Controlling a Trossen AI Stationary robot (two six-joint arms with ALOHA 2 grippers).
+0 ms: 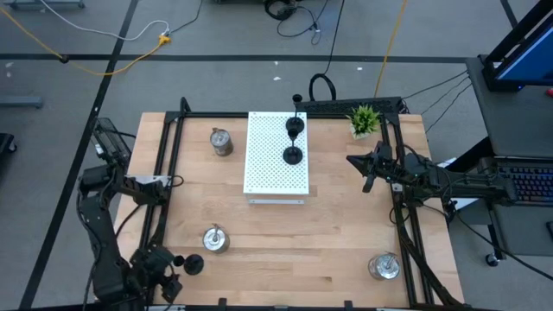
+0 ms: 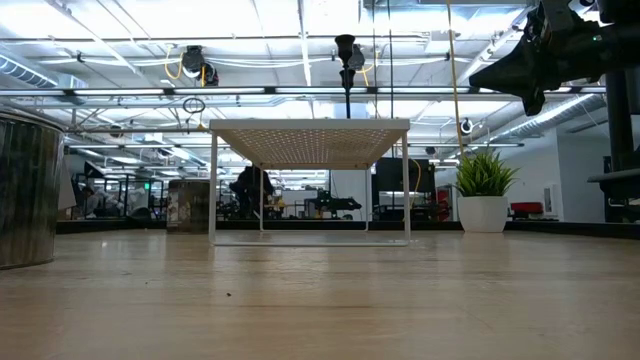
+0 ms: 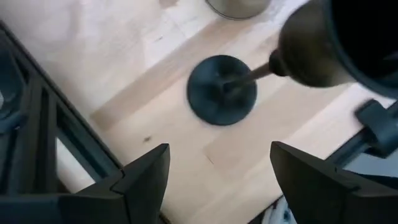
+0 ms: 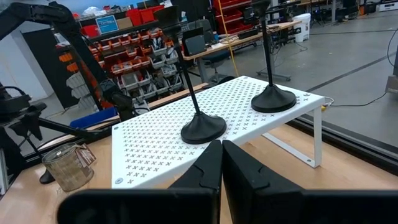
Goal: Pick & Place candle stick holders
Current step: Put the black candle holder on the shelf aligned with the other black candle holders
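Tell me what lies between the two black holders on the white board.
Nothing: the high view shows only bare white board between the black holders.

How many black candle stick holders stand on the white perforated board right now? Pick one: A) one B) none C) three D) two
D: the high view shows two black candle stick holders on the white perforated board, and the right wrist view shows the same pair; a third black one sits on the table by the left gripper.
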